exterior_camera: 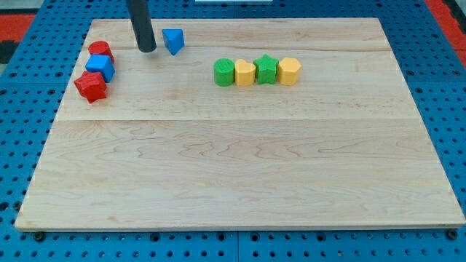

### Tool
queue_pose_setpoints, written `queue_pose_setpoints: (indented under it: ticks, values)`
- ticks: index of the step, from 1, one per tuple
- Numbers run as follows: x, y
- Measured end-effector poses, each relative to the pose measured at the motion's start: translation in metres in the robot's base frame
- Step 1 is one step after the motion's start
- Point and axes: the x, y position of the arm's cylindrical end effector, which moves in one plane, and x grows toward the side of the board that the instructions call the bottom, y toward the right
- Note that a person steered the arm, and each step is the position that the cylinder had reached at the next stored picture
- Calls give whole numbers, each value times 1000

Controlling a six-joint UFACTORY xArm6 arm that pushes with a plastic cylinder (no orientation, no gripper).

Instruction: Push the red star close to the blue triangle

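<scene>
My tip [147,49], without jaws, just left of the blue triangle [173,41], red star [91,86] well apart.

A pale wood-grain board [240,182] is seen on a blue perforated base [22,145]. The rod is dark, down to my tip [147,50]. Near the top-left corner are a blue triangle [173,41], red star [91,86], blue cube [100,67] and red block [100,50]. Toward the top edge, blocks alternate green [224,73], yellow [245,73], green [266,70], yellow [290,71].

The red star [90,86] lies flat near the view's left edge of the surface [233,175], lowest of its cluster. The blue triangle [173,41] sits well apart, up and to the view's right, near the top edge.
</scene>
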Motion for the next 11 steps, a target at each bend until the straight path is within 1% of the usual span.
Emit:
queue_pose_setpoints:
  ticks: [1, 2, 3, 4, 5, 6, 7, 8, 10, 11]
  values:
    - [-31, 72]
    - [-51, 104]
    - [5, 53]
    - [117, 33]
    - [213, -28]
    - [221, -114]
    - [201, -135]
    - [171, -130]
    - [112, -100]
    - [76, -79]
